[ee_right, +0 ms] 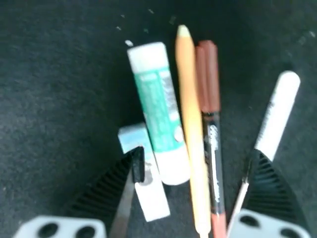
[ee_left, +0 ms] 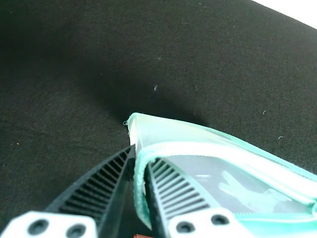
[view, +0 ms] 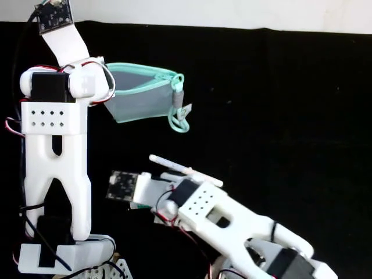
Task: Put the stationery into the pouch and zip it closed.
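Right gripper (ee_right: 195,161): jaws wide, above stationery (ee_right: 166,134), lower centre.
Stationery: glue stick (ee_right: 153,84), pencil (ee_right: 188,89), marker (ee_right: 208,74), white pen (ee_right: 277,109), eraser (ee_right: 153,201), side by side on desk (ee_right: 49,74).
Pouch (view: 139,99): upper left, raised, edge clamped in left gripper (ee_left: 141,156).

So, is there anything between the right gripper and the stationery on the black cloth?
Nothing visible. The open right gripper is directly above the green-and-white glue stick, the orange pencil and the brown pen, which lie side by side on the black cloth, framed between its jaws.
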You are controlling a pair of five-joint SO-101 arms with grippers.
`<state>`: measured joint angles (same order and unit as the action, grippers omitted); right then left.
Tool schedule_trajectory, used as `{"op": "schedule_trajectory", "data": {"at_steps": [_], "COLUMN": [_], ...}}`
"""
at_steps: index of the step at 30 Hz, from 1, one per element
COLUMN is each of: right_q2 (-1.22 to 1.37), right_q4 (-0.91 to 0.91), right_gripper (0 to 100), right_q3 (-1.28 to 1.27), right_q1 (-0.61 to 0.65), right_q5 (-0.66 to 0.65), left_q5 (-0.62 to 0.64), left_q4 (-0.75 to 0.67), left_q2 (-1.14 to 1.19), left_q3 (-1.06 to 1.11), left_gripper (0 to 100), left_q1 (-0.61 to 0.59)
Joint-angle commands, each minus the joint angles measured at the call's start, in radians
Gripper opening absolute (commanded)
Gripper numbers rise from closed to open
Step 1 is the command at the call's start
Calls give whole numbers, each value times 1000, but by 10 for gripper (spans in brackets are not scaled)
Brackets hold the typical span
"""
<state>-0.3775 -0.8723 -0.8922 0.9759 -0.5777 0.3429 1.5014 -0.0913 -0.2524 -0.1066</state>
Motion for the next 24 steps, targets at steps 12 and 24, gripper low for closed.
{"op": "schedule_trajectory", "data": {"at_steps": [12,24], "right_q2": [315,407], "right_q4": [70,70], "right_gripper": [317,111], "right_q3": [220,272], "right_q1": [30,-56], "right_q5": [-9,-8], "left_q5": [-6,-8], "left_q4": [-15,-15], "left_q2": [8,8], "left_q3": [-7,1], "left_gripper": [6,6], "left_q1": [-13,-13]}}
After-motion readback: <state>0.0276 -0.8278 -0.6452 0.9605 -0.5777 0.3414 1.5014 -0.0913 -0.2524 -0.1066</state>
